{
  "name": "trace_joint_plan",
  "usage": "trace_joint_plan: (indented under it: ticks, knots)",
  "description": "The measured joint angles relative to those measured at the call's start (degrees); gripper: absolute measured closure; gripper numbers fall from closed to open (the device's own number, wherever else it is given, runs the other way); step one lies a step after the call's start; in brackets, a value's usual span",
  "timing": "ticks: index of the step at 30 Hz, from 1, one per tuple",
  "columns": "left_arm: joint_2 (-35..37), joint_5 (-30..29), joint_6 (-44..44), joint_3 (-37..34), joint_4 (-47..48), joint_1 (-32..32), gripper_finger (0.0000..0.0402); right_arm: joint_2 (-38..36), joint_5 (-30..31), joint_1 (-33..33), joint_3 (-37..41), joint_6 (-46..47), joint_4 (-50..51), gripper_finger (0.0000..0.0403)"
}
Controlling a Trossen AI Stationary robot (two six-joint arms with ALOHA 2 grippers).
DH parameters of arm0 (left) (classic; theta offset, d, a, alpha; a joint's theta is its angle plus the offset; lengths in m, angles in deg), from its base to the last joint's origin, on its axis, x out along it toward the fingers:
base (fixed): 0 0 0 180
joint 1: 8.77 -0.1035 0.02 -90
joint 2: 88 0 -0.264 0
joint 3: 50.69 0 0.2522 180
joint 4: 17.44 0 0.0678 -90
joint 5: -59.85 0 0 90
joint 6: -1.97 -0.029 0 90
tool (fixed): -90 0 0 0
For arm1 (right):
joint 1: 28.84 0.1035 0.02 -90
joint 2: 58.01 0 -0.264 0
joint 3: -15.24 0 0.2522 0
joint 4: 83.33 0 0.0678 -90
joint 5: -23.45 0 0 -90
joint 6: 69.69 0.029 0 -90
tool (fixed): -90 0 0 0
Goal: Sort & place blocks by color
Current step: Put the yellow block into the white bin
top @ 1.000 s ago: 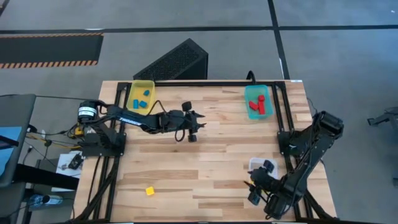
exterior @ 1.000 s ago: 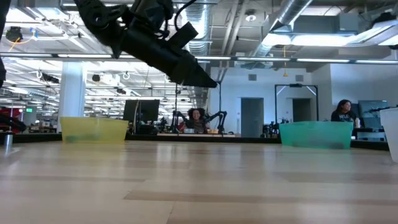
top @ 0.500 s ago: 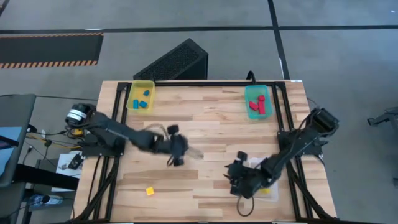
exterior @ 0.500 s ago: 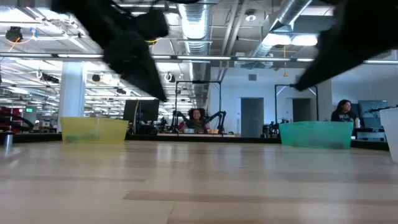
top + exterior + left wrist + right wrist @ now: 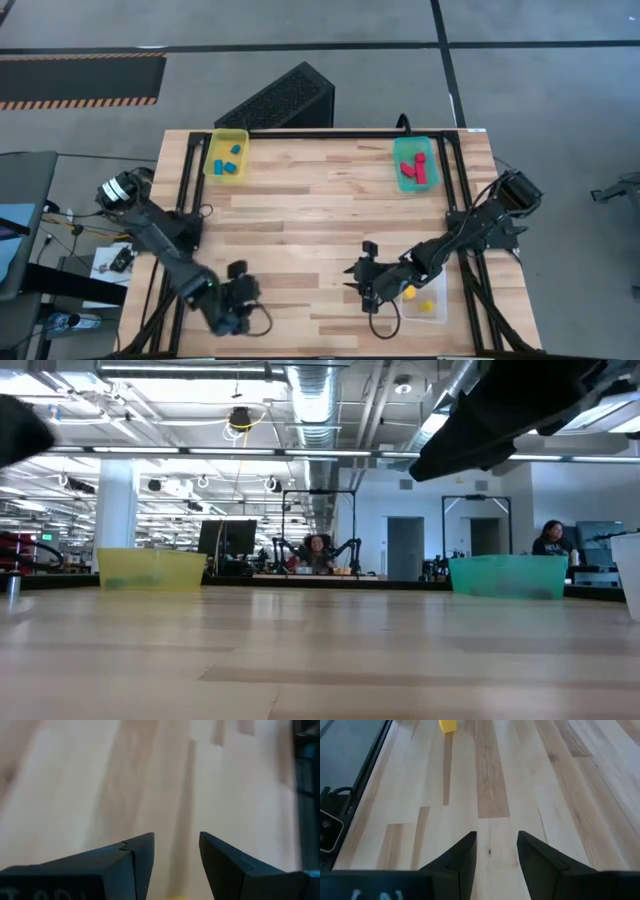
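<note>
My left gripper [image 5: 240,303] is open, low over the near left part of the table. It covers the spot of a loose yellow block in the high view. The left wrist view shows only a yellow sliver [image 5: 175,896] between the fingers' bases. My right gripper [image 5: 352,282] is open near the table's near middle, pointing toward the left edge. Its wrist view shows the small yellow block [image 5: 448,725] resting flat on the wood far ahead. Blue blocks [image 5: 228,160] lie in the yellow bin [image 5: 214,152], red blocks [image 5: 413,170] in the teal bin [image 5: 398,160], and yellow blocks [image 5: 408,293] in the clear bin [image 5: 436,312].
The yellow bin and the teal bin stand at the far edge, left and right. The clear bin sits at the near right, just behind my right gripper. Bare wood lies between the two grippers and across the middle. A black box [image 5: 280,100] stands beyond the far edge.
My left gripper has swung from the far middle of the table, beside the yellow bin, to the near left and come down over the loose yellow block. My right gripper has moved from the near right corner toward the table's left, uncovering the clear bin.
</note>
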Motion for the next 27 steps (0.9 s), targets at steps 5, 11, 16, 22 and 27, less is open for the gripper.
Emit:
trace_joint_plan:
  ticks: [5, 11, 16, 22, 27]
  knots:
    - [0.0, -1.2, 10.6, 0.0, 1.6, 6.8, 0.0241, 0.0, 0.0, -0.4, 0.0, -0.2, 0.1, 0.0243]
    - [-0.3, -4.0, 19.9, 0.0, 6.3, 10.2, 0.0186, 0.0, 0.0, -1.7, 0.0, -0.2, 0.3, 0.0241]
    - [-3.2, 0.3, 22.1, 0.0, 6.6, 10.9, 0.0148, 0.0, 0.0, -1.7, 0.0, 0.0, 0.4, 0.0242]
    - [-7.8, 4.4, 24.0, 0.0, 8.5, 10.8, 0.0135, 0.0, 0.0, -1.2, 0.0, 0.0, 0.3, 0.0243]
    - [-9.2, 2.8, 20.9, -0.1, 7.9, 10.9, 0.0167, 0.0, 0.0, -1.0, 0.0, 0.0, 0.1, 0.0241]
